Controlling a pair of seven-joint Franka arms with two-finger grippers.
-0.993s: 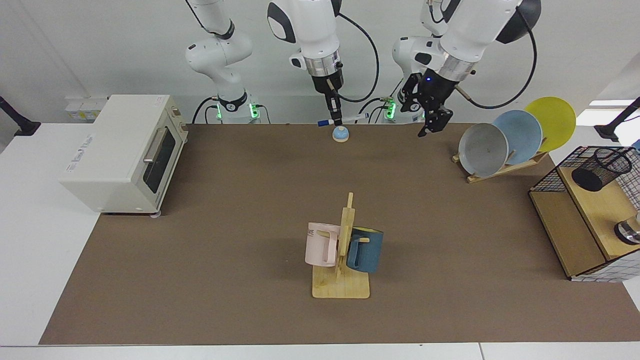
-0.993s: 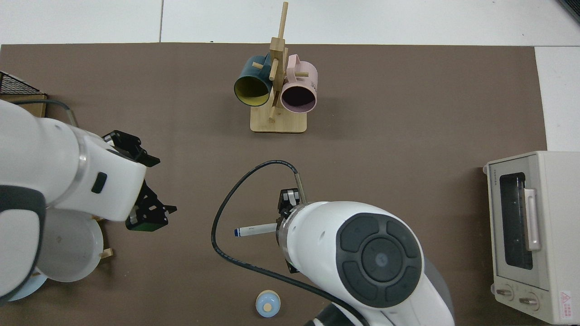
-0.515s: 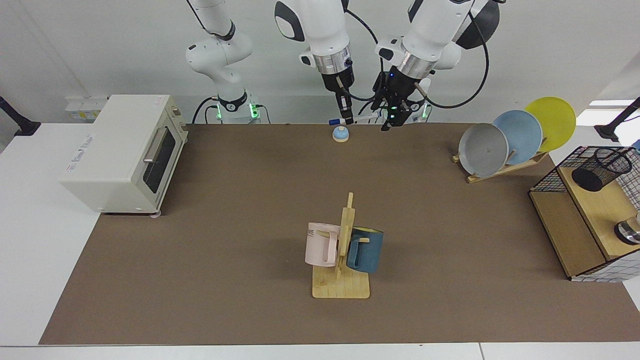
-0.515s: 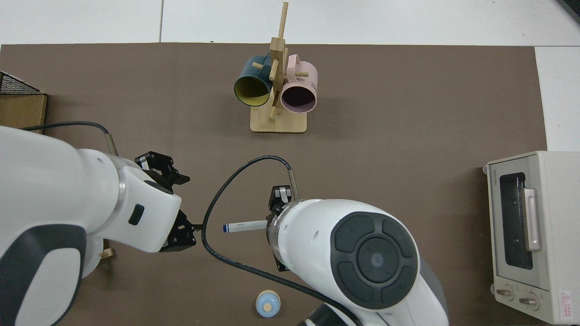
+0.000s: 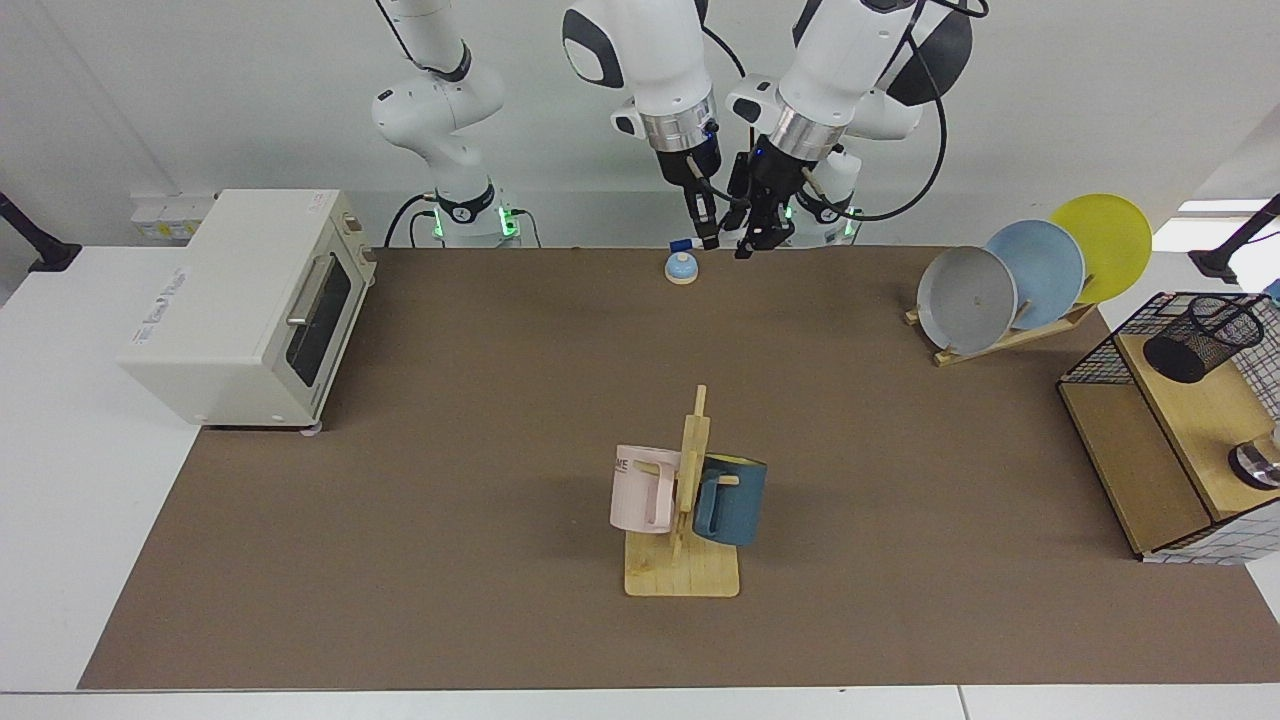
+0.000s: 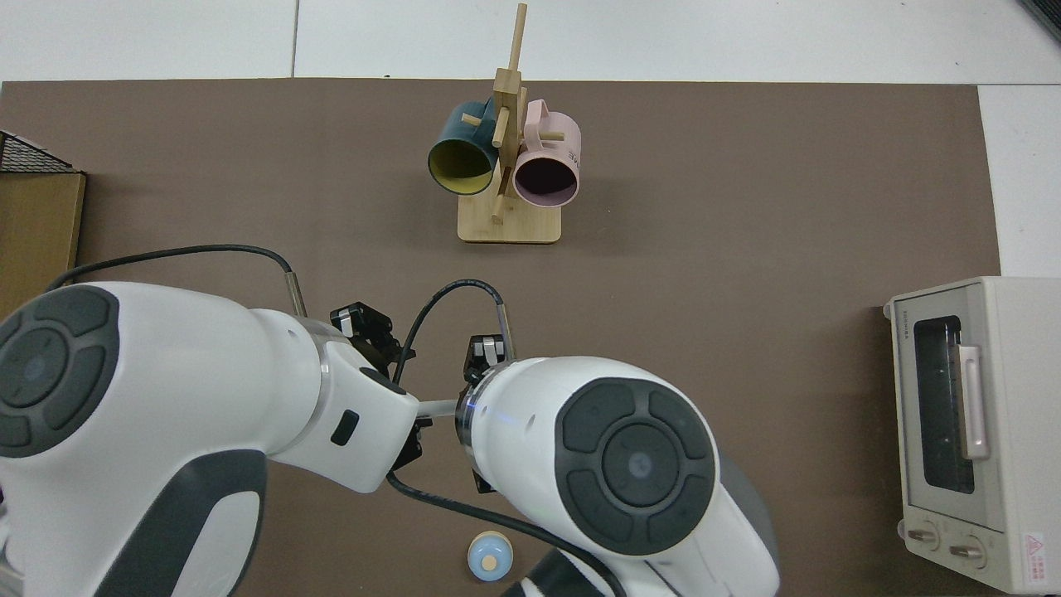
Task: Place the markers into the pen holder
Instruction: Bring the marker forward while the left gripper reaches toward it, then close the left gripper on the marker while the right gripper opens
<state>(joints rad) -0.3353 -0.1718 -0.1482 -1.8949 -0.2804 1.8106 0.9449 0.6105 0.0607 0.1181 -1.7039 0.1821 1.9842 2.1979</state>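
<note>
The right hand (image 5: pixel 708 238) is clamped on the marker (image 5: pixel 686 244), a light, stiff, slick little stick, so the left hand (image 5: pixel 752 240), grip unclear, should probably take the bare barrel.

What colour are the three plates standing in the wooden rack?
Grey, light blue and yellow; the facing view shows them best.

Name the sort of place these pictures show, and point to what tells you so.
Probably a robotics lab set up as a mock kitchen: two white arms over a brown mat, with a toaster oven and a mug rack laid out.
</note>
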